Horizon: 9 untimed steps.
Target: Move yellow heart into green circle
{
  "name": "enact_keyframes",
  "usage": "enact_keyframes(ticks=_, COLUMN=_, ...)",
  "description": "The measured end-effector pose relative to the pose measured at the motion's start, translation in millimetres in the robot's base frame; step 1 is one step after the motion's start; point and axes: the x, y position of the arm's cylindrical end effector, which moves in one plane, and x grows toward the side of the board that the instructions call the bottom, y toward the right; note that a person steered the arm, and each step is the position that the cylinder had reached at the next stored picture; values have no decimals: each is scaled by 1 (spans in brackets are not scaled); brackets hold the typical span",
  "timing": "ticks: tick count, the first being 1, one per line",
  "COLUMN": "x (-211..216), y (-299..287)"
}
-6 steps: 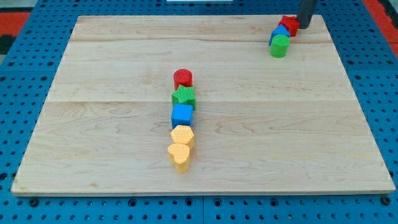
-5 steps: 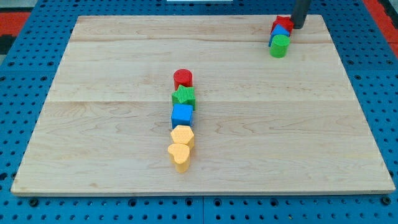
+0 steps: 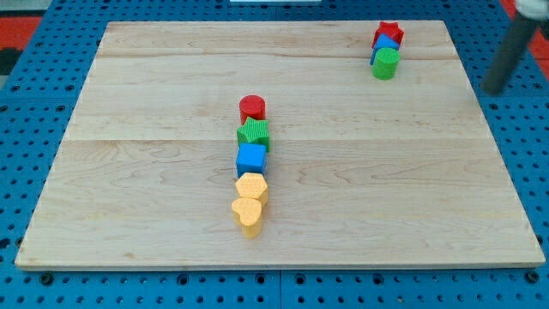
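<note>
The yellow heart (image 3: pixel 248 215) lies near the board's bottom middle, at the lower end of a column of blocks. The green circle (image 3: pixel 385 63) stands at the view's top right, below a blue block (image 3: pixel 386 44) and a red block (image 3: pixel 389 31). My tip (image 3: pixel 491 89) is blurred at the view's right edge, off the board, to the right of the green circle and far from the yellow heart.
Above the yellow heart stand a second yellow block (image 3: pixel 252 186), a blue cube (image 3: pixel 251 158), a green star (image 3: pixel 254 132) and a red circle (image 3: pixel 252 107). The wooden board (image 3: pixel 154 197) rests on a blue pegboard.
My tip has moved from beside the red block at the top right down and to the right, off the board's edge. The red block has moved a little to the left; no other block has moved.
</note>
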Motion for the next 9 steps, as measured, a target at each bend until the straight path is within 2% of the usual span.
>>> enact_keyframes(ticks=1, x=119, y=-69)
enact_keyframes(ticks=2, x=182, y=-176)
enact_keyframes(ticks=3, x=212, y=-226)
enact_keyframes(ticks=5, x=199, y=-381)
enact_keyframes(ticks=7, x=175, y=-373)
enact_keyframes(ticks=9, x=129, y=-273)
